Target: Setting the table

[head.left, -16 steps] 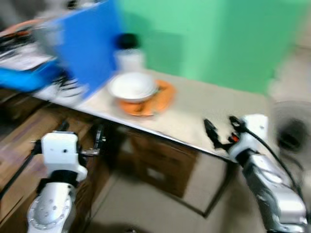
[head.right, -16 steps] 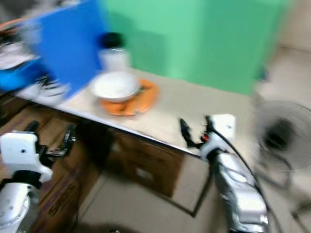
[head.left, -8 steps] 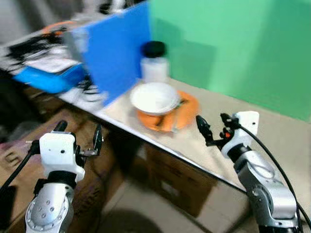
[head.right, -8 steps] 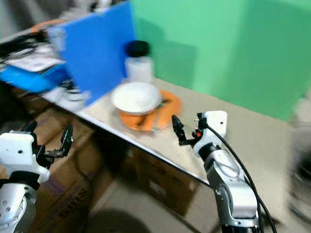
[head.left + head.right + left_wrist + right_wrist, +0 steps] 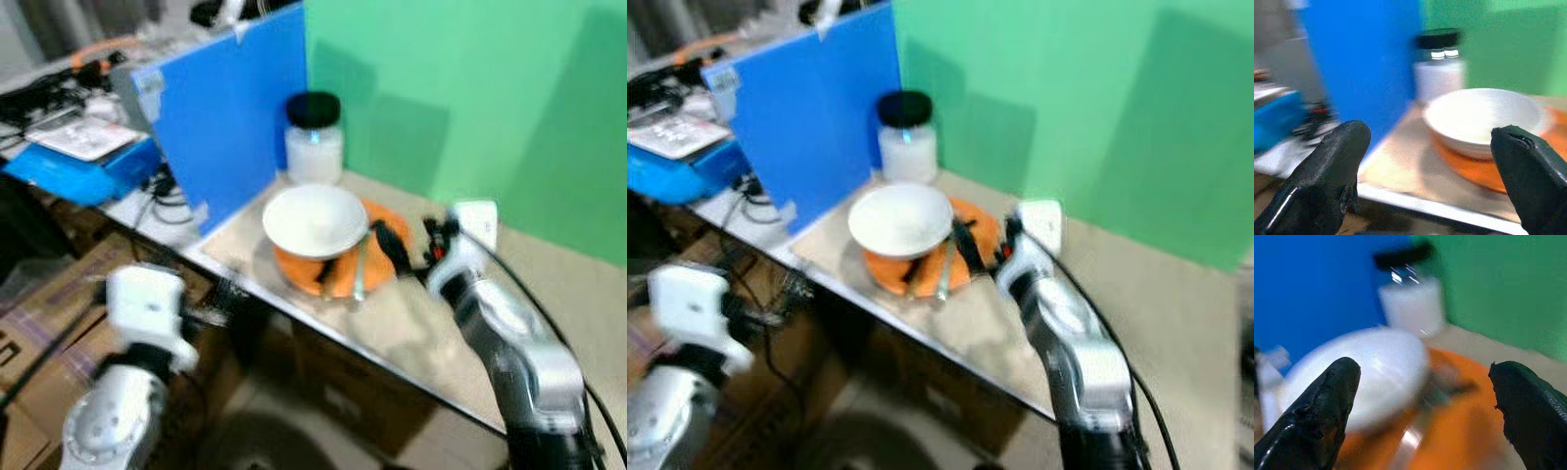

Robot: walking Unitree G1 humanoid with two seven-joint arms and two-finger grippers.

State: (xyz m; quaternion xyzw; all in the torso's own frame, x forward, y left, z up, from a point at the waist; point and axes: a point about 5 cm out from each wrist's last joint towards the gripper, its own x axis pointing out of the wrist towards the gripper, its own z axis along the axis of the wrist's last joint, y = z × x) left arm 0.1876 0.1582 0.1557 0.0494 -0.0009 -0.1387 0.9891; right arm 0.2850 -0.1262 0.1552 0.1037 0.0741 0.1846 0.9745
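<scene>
**Right wrist view: bowl ahead to the left, right arm nearer**

Right eye view gives you the table (image 5: 1136,294), with the orange plate (image 5: 975,230) near its front edge, and the white bowl (image 5: 900,219) on the plate's left part. A spoon (image 5: 359,272) lies on the plate, long axis toward you. Your right gripper (image 5: 407,243), fingers spread wide, hovers at the plate's right rim, bowl just leftward. Your left gripper (image 5: 1430,171) is open too, in front of the table edge.
</scene>
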